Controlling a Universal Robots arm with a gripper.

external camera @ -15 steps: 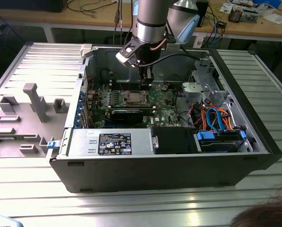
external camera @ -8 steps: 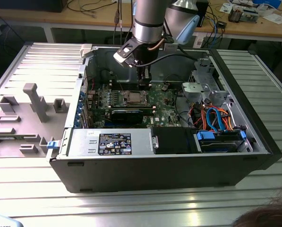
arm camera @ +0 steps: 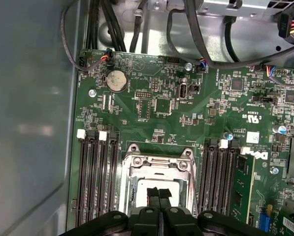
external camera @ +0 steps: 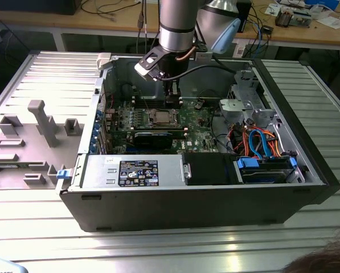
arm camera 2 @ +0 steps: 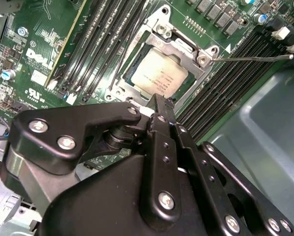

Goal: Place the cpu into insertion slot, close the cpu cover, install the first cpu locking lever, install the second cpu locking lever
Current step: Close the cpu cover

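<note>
Hovering the hand [arm camera: 159, 194], clenched and empty, just above the cpu [arm camera 2: 159, 74]. Showing the cpu seated in the insertion slot [arm camera 2: 128, 78], the cpu cover [arm camera 2: 179, 43] apparently lowered; judging locking lever [arm camera 2: 255, 58] latching as outstanding.

light: bright, even, from above | glare: ribbed table [external camera: 175, 250], case wall [arm camera: 33, 130] | shadows: soft

Cpu [arm camera 2: 159, 76] face was silvery-beige. Cpu cover [arm camera: 159, 162] was silver. Motherboard [arm camera: 186, 123] was green, with black memory slots [arm camera: 95, 182]. Gripper [arm camera: 158, 193] was black. Cables [external camera: 265, 142] were blue and orange.
</note>
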